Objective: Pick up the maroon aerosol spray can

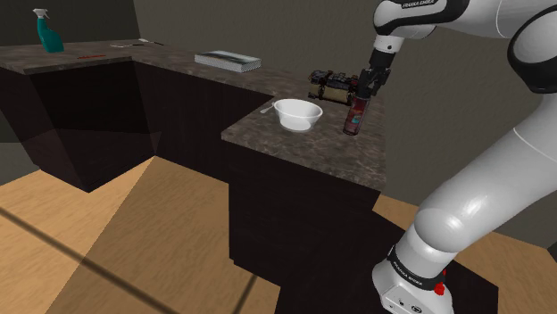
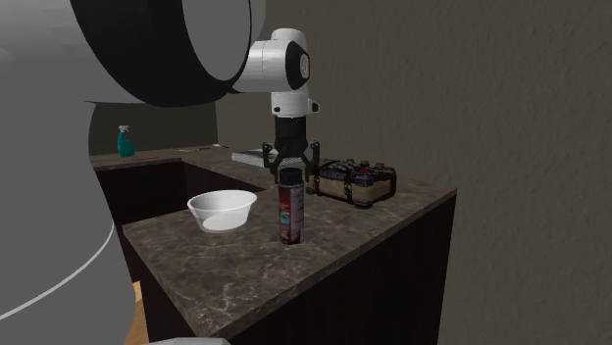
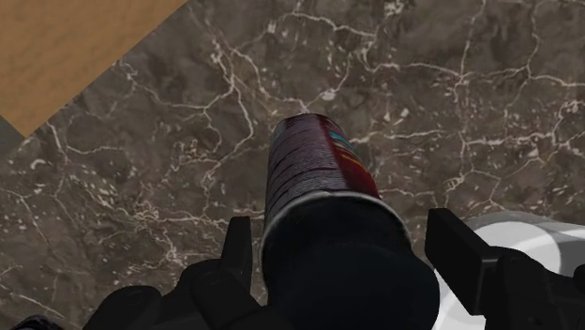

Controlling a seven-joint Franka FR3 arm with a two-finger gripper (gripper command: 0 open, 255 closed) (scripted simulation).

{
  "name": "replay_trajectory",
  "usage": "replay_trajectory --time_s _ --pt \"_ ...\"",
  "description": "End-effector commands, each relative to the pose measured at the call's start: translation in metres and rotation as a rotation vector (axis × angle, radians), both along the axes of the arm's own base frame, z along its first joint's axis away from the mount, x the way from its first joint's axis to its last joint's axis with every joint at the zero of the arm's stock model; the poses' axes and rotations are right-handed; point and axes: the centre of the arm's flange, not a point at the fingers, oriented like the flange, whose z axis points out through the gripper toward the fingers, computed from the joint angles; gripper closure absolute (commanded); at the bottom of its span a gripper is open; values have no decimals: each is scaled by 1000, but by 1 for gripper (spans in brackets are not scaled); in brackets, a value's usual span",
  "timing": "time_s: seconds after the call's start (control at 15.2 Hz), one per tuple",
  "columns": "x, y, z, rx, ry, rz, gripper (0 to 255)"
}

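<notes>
Dark marbled countertop (image 1: 303, 147), dark cabinets (image 1: 286, 214), wood floor (image 1: 134, 241), drab, possibly textured wall (image 2: 490, 88).

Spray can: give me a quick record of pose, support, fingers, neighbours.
target: can, maroon, dark cap, upright
support: counter, dark marbled
tool: gripper directly over the cap
grasp: fingers open, either side of the cap, not clasping
nearby: white bowl; dark case behind
</notes>
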Motion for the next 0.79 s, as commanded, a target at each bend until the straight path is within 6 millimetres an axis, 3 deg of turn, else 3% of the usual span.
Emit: replay_trajectory --time_s 0.0,0.46,0.73 --pt "0 0 -1 1 2 0 255" --pt "0 0 -1 1 2 0 255" --pt "0 0 20 1 2 0 255"
